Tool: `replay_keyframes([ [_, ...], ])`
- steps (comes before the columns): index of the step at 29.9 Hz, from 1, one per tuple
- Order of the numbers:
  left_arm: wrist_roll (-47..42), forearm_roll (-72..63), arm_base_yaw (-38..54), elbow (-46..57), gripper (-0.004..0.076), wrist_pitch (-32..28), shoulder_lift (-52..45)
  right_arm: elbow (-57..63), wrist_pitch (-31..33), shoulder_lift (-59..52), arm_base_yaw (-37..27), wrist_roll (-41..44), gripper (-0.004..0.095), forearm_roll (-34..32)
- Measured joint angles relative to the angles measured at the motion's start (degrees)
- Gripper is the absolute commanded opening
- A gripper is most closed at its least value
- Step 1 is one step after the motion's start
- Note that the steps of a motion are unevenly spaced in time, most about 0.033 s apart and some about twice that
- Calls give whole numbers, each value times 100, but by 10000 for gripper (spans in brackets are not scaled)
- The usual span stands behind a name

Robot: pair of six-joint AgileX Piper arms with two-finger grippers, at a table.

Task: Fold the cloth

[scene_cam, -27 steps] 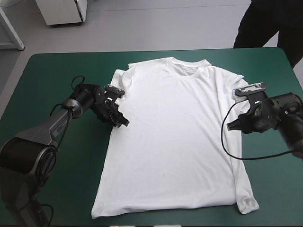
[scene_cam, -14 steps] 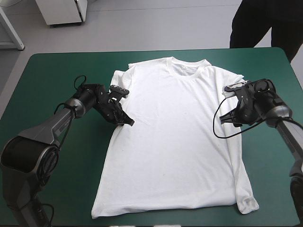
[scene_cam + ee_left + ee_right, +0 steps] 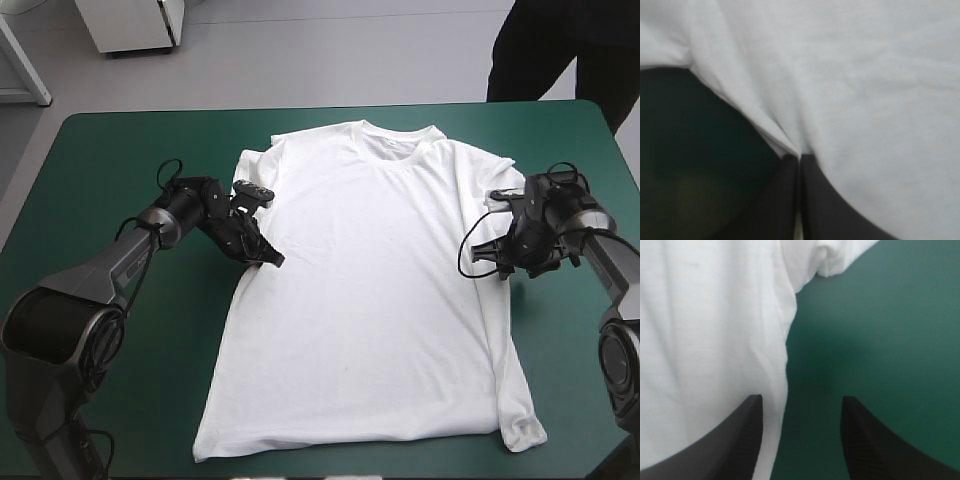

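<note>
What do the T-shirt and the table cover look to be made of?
T-shirt: soft, matte white fabric, probably cotton knit; it puckers into small folds where the left gripper pinches its edge. Teal-green cover: smooth, even, matte sheet; material unclear.

My right hand point(image 3: 801, 399) has come down to the T-shirt point(image 3: 370, 280)
Earlier it hung higher over the T-shirt's right edge; now its spread fingers straddle that edge below the sleeve. My left hand point(image 3: 799, 157) crept slightly farther onto the T-shirt's left edge.

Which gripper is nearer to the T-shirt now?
Left. The left gripper is shut on the T-shirt at its side edge; the right gripper is open, astride the opposite edge.
</note>
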Motion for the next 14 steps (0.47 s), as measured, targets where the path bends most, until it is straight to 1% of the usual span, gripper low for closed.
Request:
replay_keyframes([
  [7,73,-19,-6,0,-22,7,5,-7,-98,329,-11,-253,469,534],
  [9,86,-20,-11,0,-22,19,5,-48,-97,396,-18,-325,452,614],
  [11,93,-25,-11,0,-22,19,5,-79,-70,436,-32,-354,375,640],
  [14,103,-31,-11,0,-22,20,5,-130,-6,485,-42,-364,160,709],
])
